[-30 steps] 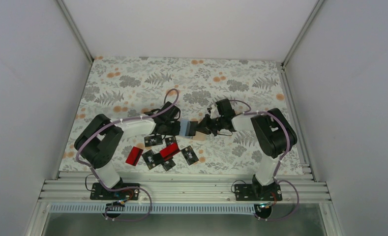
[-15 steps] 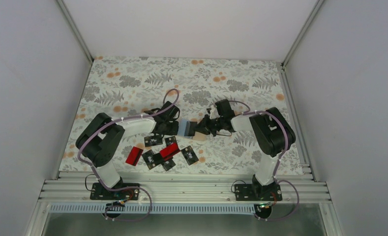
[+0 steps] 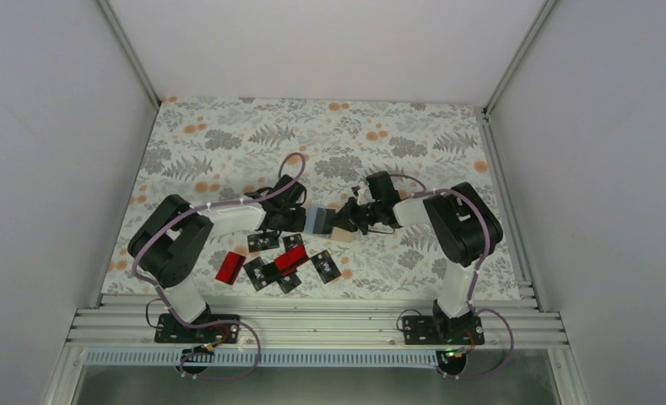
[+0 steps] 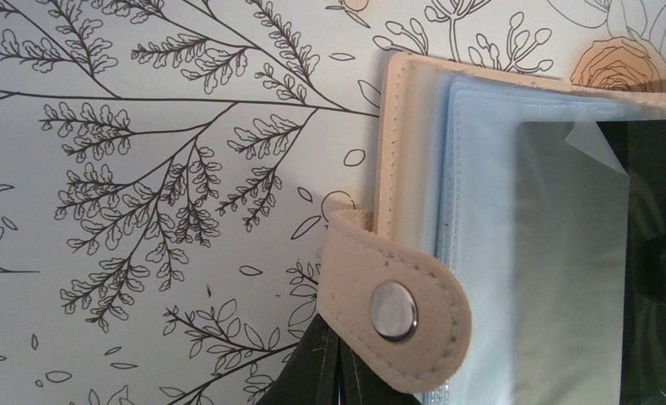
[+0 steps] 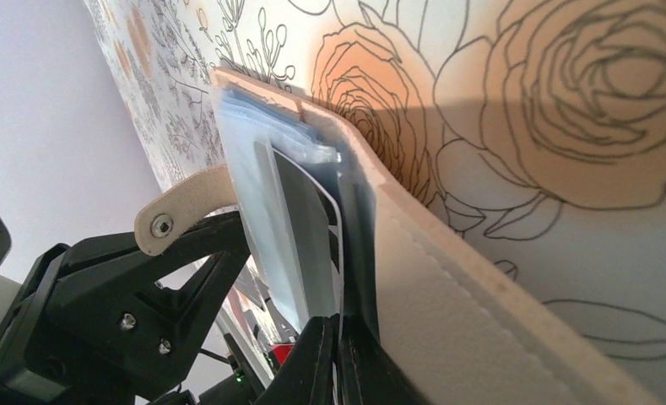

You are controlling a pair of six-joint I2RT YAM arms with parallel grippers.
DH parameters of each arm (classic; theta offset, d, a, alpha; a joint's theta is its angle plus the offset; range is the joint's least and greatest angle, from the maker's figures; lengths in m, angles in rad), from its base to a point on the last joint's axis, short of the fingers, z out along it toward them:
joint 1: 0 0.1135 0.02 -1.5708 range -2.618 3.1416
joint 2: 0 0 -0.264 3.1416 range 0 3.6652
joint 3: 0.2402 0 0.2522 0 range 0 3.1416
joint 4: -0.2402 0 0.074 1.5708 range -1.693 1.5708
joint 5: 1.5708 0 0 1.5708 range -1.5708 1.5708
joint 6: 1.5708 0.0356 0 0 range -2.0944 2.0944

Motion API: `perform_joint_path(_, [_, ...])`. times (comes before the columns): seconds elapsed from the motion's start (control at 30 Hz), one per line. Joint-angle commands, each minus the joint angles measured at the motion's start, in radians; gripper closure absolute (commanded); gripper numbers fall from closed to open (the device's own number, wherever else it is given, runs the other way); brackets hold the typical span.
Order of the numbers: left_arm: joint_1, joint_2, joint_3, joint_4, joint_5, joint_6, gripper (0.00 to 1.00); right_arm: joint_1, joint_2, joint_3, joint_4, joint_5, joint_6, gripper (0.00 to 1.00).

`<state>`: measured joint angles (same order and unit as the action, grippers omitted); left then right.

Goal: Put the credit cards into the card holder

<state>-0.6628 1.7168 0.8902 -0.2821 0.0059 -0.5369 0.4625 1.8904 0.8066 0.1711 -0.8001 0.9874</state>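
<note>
The card holder [image 3: 318, 221] stands open between my two grippers, tan outside [image 5: 447, 278], light blue pockets inside [image 4: 498, 211]. My left gripper [image 3: 302, 221] is shut on its left edge, the fingertips [image 4: 339, 375] pinched together just below the snap strap [image 4: 394, 310]. From the right, my right gripper [image 3: 343, 219] is shut on a black credit card [image 5: 308, 211]. That card stands edge-on between the blue sleeves, with the fingers [image 5: 338, 354] at its lower end. More credit cards lie on the table below: several black ones [image 3: 263, 240] and two red ones [image 3: 230, 267] [image 3: 289, 260].
The floral table cloth [image 3: 228, 143] covers the work surface. White walls close in the left, right and back. The aluminium rail [image 3: 312, 325] with both arm bases runs along the near edge. The loose cards sit just in front of the left arm's forearm.
My left gripper has closed on the holder's edge. The right gripper has pushed slightly left toward the holder with its card. The cards on the table have not moved.
</note>
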Motion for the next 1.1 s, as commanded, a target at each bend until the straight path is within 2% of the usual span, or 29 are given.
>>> perform_joint_path(0.0, [-0.004,0.019,-0.038,0.003,0.052,-0.014,0.98,0.027,0.036,0.009,-0.013,0.059,0.042,0.96])
perform_joint_path(0.43, [-0.003,0.008,-0.062,0.032,0.071,-0.02,0.98,0.061,0.051,0.036,-0.004,0.098,0.1,0.96])
perform_joint_path(0.9, [-0.002,0.012,-0.076,0.052,0.078,-0.016,0.98,0.088,0.074,0.074,-0.052,0.106,0.061,0.96])
perform_joint_path(1.07, [-0.002,0.011,-0.071,0.046,0.077,-0.014,0.98,0.089,0.084,0.087,-0.071,0.091,0.043,0.91])
